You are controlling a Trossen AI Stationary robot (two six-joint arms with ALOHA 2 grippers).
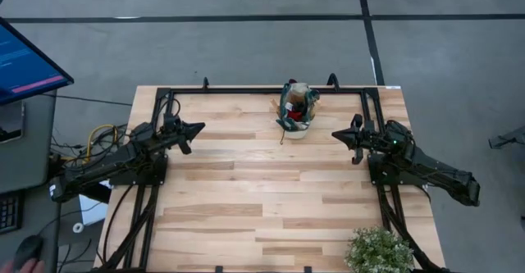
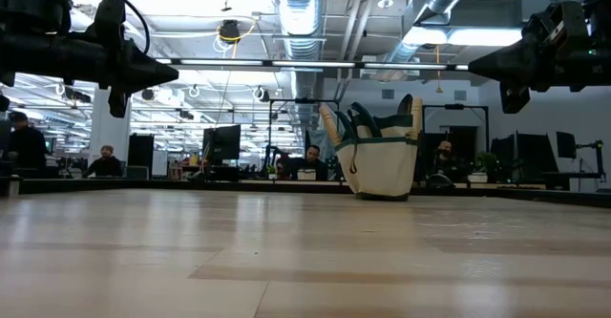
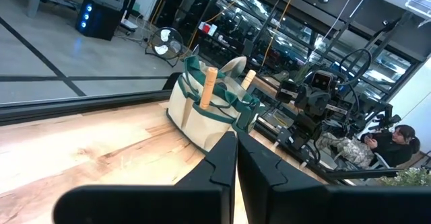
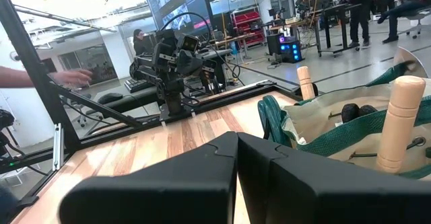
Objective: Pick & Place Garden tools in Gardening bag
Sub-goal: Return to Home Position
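Observation:
The beige gardening bag with dark green trim stands upright on its base at the far middle of the wooden table, also seen in the low view. Garden tools stick out of it: light wooden handles point up from its pockets, and a bit of red shows at the top. My left gripper hovers shut above the table, left of the bag. My right gripper hovers shut to the bag's right. Both point toward the bag and hold nothing.
A leafy green potted plant stands at the table's near right corner. A black frame runs along the far edge. Bare wood fills the middle and near part. People sit and stand in the room beyond.

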